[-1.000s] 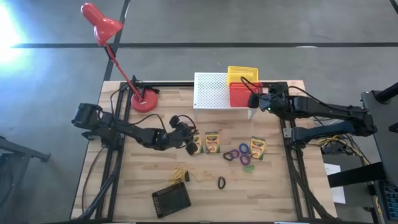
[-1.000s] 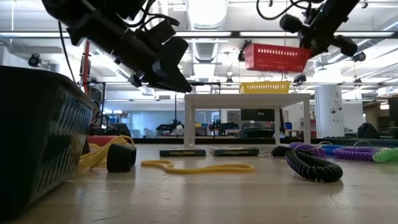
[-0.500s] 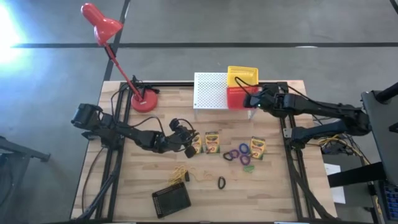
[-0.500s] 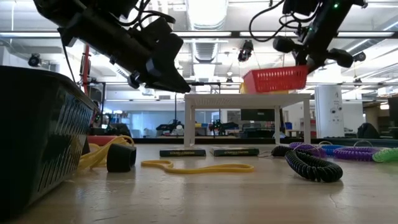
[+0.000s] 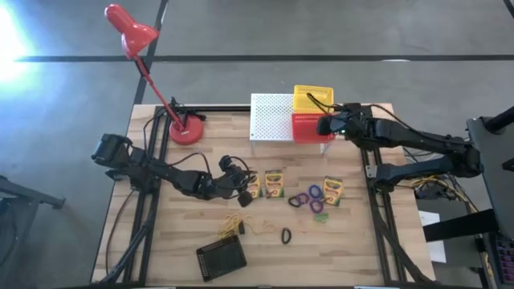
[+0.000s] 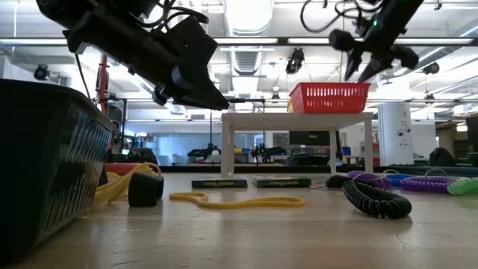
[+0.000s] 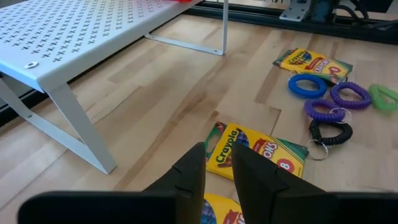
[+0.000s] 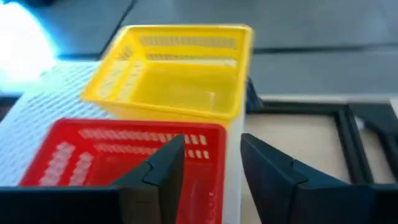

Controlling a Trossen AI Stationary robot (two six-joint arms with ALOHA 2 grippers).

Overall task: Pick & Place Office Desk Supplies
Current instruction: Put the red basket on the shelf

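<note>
Since the earlier frame my right claw [image 5: 324, 126] has set the red basket [image 5: 307, 127] on the white stand [image 5: 271, 116] and opened. My left claw [image 5: 243, 189], jaws narrowly apart and empty, has the nearest crayon box [image 5: 254, 185] below it, long axis 12-to-6.

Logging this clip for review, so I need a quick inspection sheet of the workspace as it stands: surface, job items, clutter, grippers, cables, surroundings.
Surface: wooden table, bare between items.
Job's things: three crayon boxes; coiled rings, one black ring apart; rubber bands near the black basket.
Clutter: red lamp; white stand carrying a red basket and a yellow basket.
Grippers: left gripper low over a crayon box, jaws slightly apart, nothing held. Right gripper at the red basket's rim, jaws open, basket resting on the stand.
Cables: black cables along both arms.
Surroundings: grey floor; lit room behind.
</note>
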